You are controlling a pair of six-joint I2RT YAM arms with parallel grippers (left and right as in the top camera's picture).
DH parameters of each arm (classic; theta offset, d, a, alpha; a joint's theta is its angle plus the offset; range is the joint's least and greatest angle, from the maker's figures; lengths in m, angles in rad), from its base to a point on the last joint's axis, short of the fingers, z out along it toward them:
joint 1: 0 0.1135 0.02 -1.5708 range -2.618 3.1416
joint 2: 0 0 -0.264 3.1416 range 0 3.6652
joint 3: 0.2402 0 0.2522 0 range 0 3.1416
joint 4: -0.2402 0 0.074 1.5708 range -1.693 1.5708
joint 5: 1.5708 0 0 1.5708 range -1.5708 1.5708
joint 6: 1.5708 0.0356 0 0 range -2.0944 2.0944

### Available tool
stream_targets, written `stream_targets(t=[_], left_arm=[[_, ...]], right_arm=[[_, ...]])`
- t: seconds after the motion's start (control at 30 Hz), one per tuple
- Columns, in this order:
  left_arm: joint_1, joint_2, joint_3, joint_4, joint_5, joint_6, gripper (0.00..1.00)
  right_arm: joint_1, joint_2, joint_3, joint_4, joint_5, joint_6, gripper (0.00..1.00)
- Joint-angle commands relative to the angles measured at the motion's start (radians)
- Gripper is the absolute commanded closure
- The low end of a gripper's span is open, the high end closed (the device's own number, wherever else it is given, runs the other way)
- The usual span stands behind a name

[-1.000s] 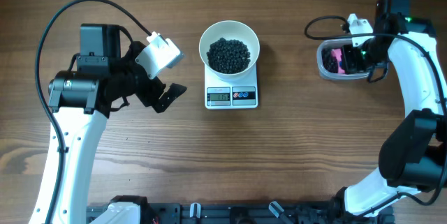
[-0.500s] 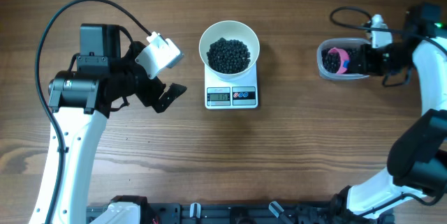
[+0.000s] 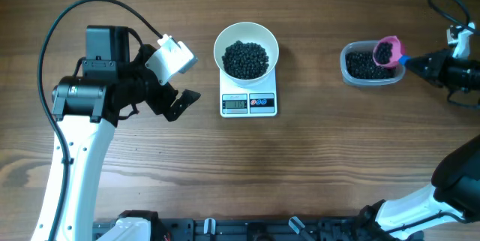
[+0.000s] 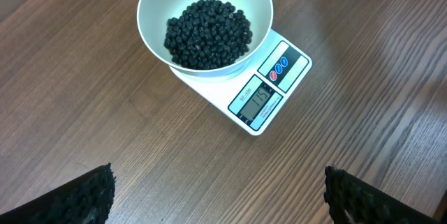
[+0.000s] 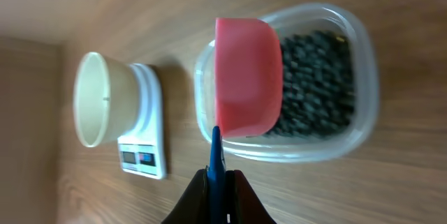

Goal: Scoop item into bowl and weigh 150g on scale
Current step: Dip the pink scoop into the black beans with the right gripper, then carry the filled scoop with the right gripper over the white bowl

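Observation:
The white bowl (image 3: 246,37) sits on the white scale (image 3: 249,103) at the table's middle, holding a heap of black beans (image 3: 246,59). More beans lie in a clear tub (image 3: 369,67) at the right. My right gripper (image 3: 418,62) is shut on the blue handle of a pink scoop (image 3: 388,51), which hangs over the tub's right rim with some beans in it. The right wrist view shows the scoop's underside (image 5: 246,77), tub (image 5: 349,77) and gripper (image 5: 217,189). My left gripper (image 3: 178,103) stands open left of the scale; its view shows bowl (image 4: 160,1), scale (image 4: 269,95) and gripper (image 4: 220,192).
A black cable (image 3: 82,8) loops over the table's left side above the left arm. The right arm's base (image 3: 450,188) stands at the lower right. Bare wood lies between the scale and the tub.
The right arm has swung out to the right and raised the pink scoop out of the tub's beans to its right rim. The left arm has not moved.

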Motion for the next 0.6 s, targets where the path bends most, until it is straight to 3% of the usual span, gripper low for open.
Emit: stream_targets(t=[0.0,0.3,0.57], left_arm=[[0.0,0.004,-0.009,0.002,0.005,-0.006,0.0],[0.0,0.004,-0.009,0.002,0.005,-0.006,0.0],[0.0,0.004,-0.009,0.002,0.005,-0.006,0.0]], right_arm=[[0.002,-0.002,-0.009,-0.001,-0.153,-0.001,0.96],[0.023,-0.002,-0.009,0.003,-0.298,0.016,0.96],[0.259,-0.002,-0.005,0.261,-0.288,0.308,0.96]])
